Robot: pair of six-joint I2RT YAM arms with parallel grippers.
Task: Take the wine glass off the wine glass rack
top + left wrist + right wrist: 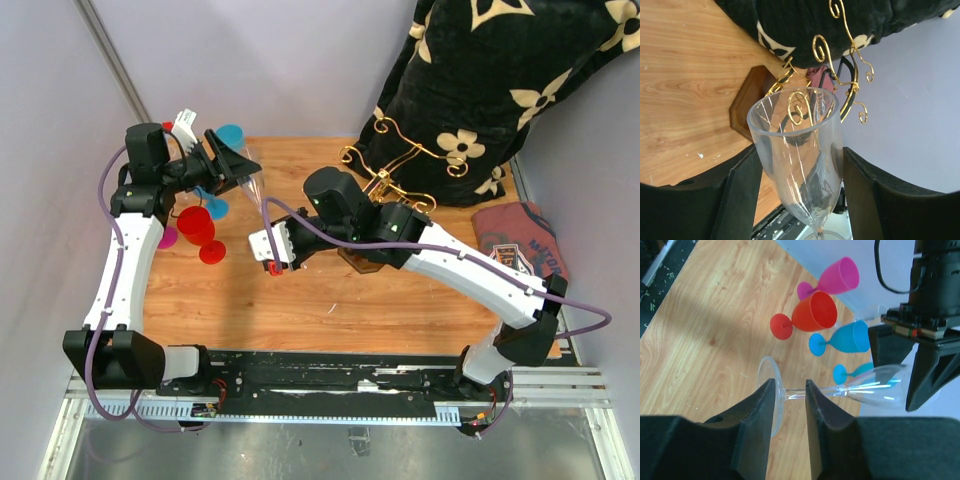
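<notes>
The clear wine glass [254, 192] hangs tilted in the air over the left of the table, away from the gold wire wine glass rack [398, 158]. My left gripper [232, 160] is shut on its bowl [795, 150], one finger on each side. My right gripper [790, 391] stands open at the stem [796, 392], its fingers a little apart just beside the foot. In the left wrist view the rack's scroll arms [840, 65] and dark base [746, 106] show behind the glass.
Red [812, 315], magenta [837, 277] and blue [845, 337] plastic glasses stand on the wooden table at the left. A black flowered cloth [480, 90] hangs behind the rack. A red cloth [520, 245] lies at the right.
</notes>
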